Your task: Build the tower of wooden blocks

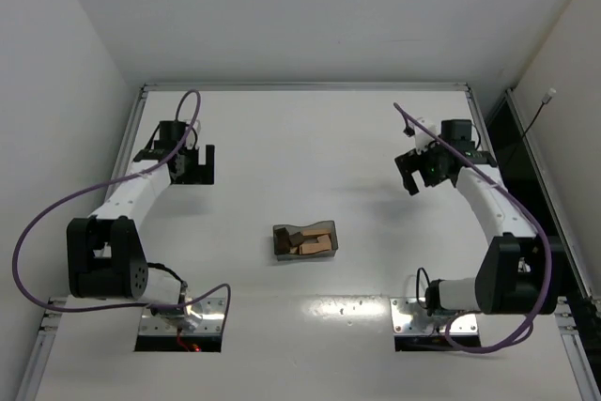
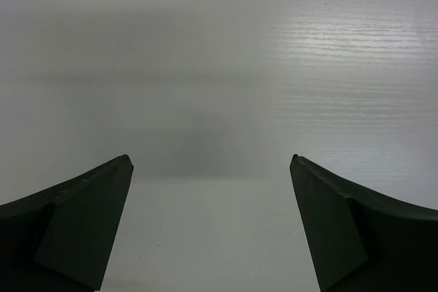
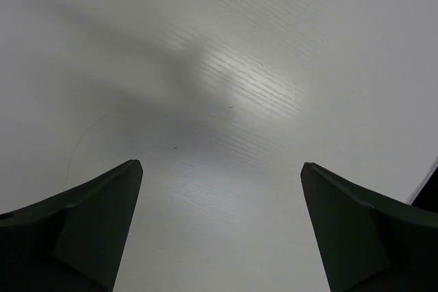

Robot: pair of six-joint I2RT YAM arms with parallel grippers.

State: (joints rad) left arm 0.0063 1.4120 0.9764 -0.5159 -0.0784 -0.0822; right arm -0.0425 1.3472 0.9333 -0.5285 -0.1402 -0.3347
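Observation:
Small tan and dark brown wood blocks (image 1: pixel 312 243) lie heaped in a dark translucent bin (image 1: pixel 278 238) at the table's middle, seen only in the top view. My left gripper (image 1: pixel 192 168) hangs open at the far left, well away from the bin. In the left wrist view the left gripper (image 2: pixel 212 162) shows wide jaws with only bare white table between them. My right gripper (image 1: pixel 419 172) is open at the far right, also far from the bin. The right wrist view shows the right gripper (image 3: pixel 222 166) over bare table, nothing between its fingers.
White walls close in the table on the left, back and right. A metal rail (image 1: pixel 305 86) runs along the far edge. A dark gap (image 1: pixel 522 152) lies beyond the right edge. Purple cables (image 1: pixel 56 208) loop beside each arm.

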